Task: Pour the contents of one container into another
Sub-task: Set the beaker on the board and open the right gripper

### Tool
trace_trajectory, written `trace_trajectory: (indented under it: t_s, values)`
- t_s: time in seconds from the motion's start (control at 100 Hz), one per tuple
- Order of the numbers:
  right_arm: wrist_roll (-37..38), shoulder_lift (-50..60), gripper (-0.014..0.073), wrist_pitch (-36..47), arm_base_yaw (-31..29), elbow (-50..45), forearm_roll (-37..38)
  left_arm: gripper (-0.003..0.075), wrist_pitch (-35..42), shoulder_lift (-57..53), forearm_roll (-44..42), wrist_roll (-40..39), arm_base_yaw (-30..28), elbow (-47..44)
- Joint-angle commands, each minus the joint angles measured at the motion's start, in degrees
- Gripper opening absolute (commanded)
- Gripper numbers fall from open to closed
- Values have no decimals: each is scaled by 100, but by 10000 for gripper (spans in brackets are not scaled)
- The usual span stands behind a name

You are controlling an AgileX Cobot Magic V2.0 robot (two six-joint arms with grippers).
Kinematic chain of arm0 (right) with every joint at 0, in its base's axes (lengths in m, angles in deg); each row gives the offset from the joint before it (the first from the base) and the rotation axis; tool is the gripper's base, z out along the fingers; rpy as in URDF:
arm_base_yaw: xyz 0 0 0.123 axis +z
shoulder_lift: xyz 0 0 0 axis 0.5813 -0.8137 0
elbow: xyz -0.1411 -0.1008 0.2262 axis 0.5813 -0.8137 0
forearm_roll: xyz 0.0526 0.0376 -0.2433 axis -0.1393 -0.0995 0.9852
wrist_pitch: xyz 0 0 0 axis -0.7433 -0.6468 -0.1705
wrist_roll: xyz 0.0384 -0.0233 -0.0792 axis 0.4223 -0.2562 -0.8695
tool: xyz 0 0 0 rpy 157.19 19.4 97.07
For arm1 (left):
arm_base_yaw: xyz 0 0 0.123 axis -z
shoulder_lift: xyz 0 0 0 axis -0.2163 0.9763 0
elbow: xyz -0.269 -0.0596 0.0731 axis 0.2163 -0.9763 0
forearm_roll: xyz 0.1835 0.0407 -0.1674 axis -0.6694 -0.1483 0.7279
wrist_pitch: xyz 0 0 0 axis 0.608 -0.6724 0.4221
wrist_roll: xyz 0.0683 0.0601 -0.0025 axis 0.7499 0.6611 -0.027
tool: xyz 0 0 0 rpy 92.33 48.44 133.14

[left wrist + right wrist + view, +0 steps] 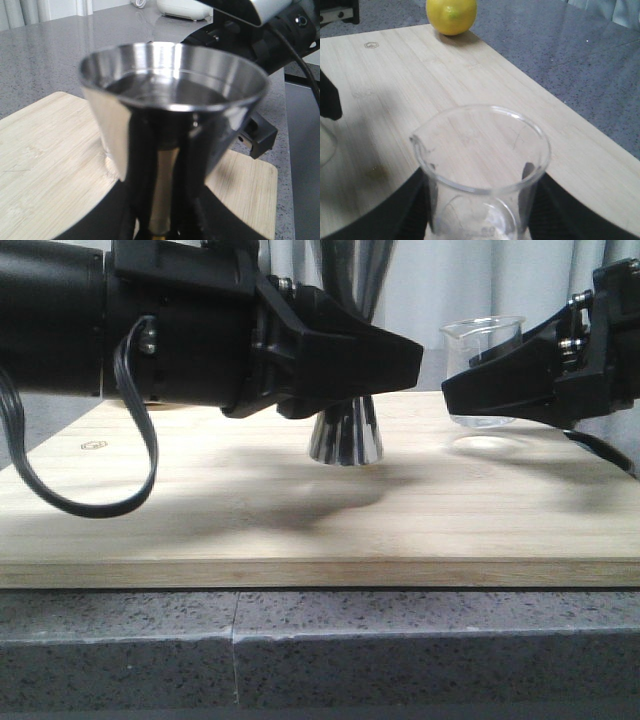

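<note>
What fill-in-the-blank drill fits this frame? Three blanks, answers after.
1. The steel jigger stands on the ____ board.
2. The right gripper holds the glass beaker, which looks ____ inside.
3. In the right wrist view, the yellow fruit at the board's far edge is a ____.

Missing words: wooden; empty; lemon

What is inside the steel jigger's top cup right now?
The jigger appears to hold clear liquid partway up its top cup. The front view cuts off that cup's rim, so only the left wrist view shows inside it.
</note>
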Motion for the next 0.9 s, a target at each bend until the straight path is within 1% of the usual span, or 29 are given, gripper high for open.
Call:
trace_trajectory:
  t_s: [0.0, 0.15, 0.34, 0.52, 0.89]
  values:
    - [29, 117, 278, 264, -34, 109, -183, -19, 526, -254, 166, -32, 7, 146]
    - [-72, -120, 278, 278, -34, 109, -459, -19, 526, -254, 166, -32, 7, 146]
    - [-367, -460, 278, 610, -34, 109, -730, -19, 526, -254, 166, -32, 7, 146]
    - [-596, -585, 278, 719, -34, 109, -792, -19, 526, -254, 166, -32, 7, 146]
    - [-597, -644, 278, 758, -34, 109, -972, -19, 526, -254, 166, -32, 7, 146]
